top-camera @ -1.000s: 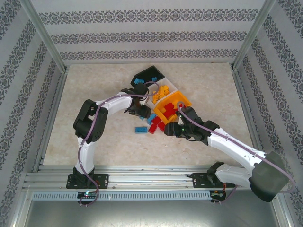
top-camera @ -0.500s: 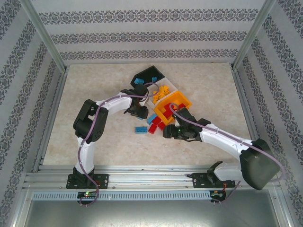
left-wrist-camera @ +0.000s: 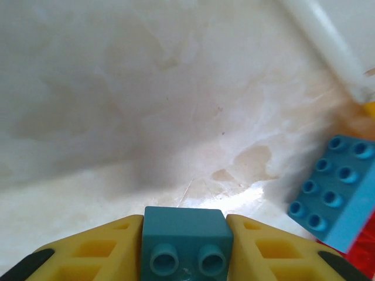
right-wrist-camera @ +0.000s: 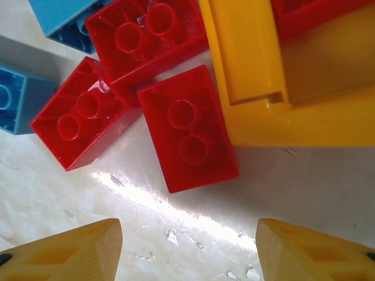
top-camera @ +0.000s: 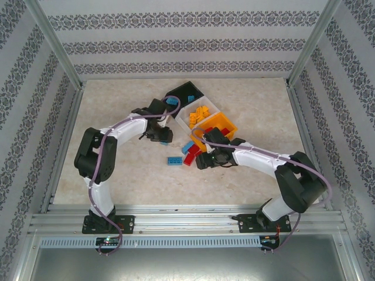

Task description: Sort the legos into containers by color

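**Blue brick pinched, red bricks under spread fingers**

The left gripper pinches a blue lego over the table. The right gripper stands spread over three red legos lying just beside the orange bin. The white bin and black bin continue the row.

The left arm and the right arm are built alike: glossy white tubular links joined by bulky black joint housings. A thin purple-grey cable runs in loose loops along the outside of each, starting from the black base blocks at the bottom of the overhead view. In the wrist views, the left pincer and right pincer have thick yellow plastic fingers. These are wedge-shaped, with moulded rectangular hollows and black ends at the lower frame corners.
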Controlling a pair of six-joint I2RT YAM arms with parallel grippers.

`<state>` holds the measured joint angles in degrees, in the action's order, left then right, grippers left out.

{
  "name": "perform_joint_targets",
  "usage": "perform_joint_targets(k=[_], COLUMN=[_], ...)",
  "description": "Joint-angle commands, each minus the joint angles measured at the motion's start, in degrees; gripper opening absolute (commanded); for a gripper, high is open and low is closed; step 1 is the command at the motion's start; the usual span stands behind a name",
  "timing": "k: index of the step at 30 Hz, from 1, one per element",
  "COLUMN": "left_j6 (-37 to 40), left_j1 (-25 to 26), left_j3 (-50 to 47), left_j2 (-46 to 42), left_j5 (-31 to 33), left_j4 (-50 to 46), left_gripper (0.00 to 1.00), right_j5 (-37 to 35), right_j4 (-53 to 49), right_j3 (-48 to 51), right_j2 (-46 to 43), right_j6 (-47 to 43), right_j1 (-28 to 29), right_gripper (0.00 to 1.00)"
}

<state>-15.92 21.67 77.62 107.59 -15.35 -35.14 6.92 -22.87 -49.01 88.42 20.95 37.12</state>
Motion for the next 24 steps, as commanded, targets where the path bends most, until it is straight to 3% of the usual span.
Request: perform_joint_targets(k=[1, 13, 24], left_j6=[-3.15, -4.97, -8.42], left_j1=[-2.31, -4.85, -5.75], left_j3=[0.6, 12.73, 32.02], left_j2=[-2.6, 3.31, 16.59], left_j5=[-4.06, -7.39, -9.03], left_j4=[1.78, -0.02, -0.47], left_gripper=[0.37, 0.38, 0.38], right_j5=[-3.1, -8.19, -8.35], right_j4=[-0.34, 1.23, 4.0], right_j3=[-2.25, -6.33, -7.09], right_j2=[2.47, 9.97, 12.67], right_j6=[-3.01, -2.76, -3.09], right_j1=[0.81, 2.27, 2.43], right_gripper=[0.62, 0.56, 0.33])
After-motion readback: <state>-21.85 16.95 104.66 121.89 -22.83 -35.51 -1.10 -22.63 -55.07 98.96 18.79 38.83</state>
